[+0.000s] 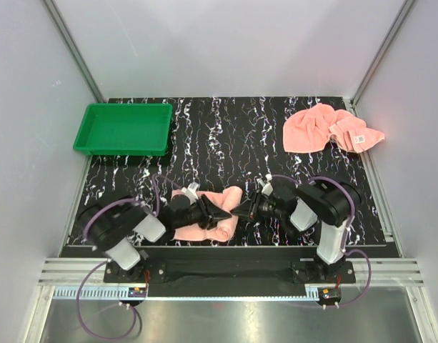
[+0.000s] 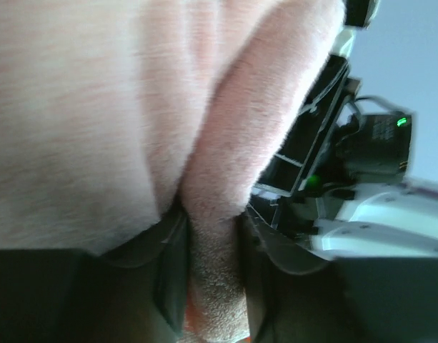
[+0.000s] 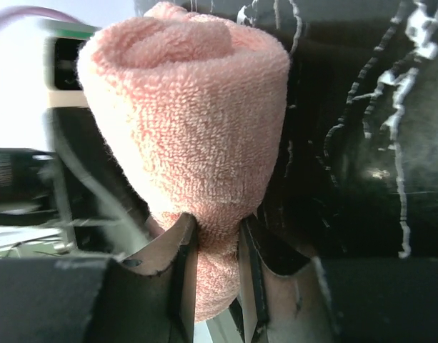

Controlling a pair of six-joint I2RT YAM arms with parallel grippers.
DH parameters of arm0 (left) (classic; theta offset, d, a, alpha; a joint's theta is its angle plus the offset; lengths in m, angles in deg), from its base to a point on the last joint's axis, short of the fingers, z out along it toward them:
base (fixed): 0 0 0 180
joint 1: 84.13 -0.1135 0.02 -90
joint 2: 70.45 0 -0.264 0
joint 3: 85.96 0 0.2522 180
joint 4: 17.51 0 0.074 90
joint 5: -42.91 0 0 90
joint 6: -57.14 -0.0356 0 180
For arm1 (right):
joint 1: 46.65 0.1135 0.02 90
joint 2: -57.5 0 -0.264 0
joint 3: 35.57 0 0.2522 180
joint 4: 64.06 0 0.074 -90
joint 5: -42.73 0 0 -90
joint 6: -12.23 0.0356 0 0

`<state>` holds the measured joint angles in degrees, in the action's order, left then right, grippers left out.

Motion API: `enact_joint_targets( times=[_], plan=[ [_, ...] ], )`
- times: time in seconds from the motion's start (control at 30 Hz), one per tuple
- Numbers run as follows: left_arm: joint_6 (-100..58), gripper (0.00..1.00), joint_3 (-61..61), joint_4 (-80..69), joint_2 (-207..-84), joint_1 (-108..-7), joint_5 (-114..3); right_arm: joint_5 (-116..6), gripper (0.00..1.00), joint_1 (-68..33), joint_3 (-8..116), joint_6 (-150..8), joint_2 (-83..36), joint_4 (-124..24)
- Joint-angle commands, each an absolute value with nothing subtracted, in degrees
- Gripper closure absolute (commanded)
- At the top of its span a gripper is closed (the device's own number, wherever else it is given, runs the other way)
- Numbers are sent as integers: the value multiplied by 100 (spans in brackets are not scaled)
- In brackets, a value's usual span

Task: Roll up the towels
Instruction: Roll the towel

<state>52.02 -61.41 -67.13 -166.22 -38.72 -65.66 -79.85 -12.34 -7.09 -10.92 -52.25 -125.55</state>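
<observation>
A salmon-pink towel point(image 1: 204, 214) lies partly rolled near the front of the black marbled mat, between my two grippers. My left gripper point(image 1: 220, 214) is opening around a fold of it; in the left wrist view the cloth point(image 2: 211, 214) is between the jaws. My right gripper point(image 1: 241, 210) is shut on the towel's rolled end, which shows in the middle left of the right wrist view point(image 3: 190, 128). A second pink towel point(image 1: 326, 128) with a small white label lies crumpled at the back right of the mat.
A green tray point(image 1: 124, 128) stands at the back left of the mat point(image 1: 226, 143). White walls close in on three sides. A metal rail runs along the near edge by the arm bases.
</observation>
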Motion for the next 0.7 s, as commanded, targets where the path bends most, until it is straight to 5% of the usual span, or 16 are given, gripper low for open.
enact_joint_targets(
  times=[0.0,0.1,0.27,0.5,0.67],
  plan=[
    [3810,59,-5437,-4206,-15565,-3623,-6610,-7681,87,-1052,-406,-1834,-4526,-10818],
    [2685,49,-4524,-1635,-14781,-3368,-5707,-7348,87,-1052,50,-2677,-3647,-8657],
    [1839,44,-3688,367,-14438,-3166,-4755,-6732,88,-982,1228,-3951,-2978,-5512],
    [1504,42,-2984,1486,-14436,-2340,-2857,-5792,89,-613,2187,-4612,-3100,-3511],
    [1566,41,-2632,1637,-14771,-1953,-2618,-5413,89,-166,2609,-4762,-3223,-2957]
  ],
)
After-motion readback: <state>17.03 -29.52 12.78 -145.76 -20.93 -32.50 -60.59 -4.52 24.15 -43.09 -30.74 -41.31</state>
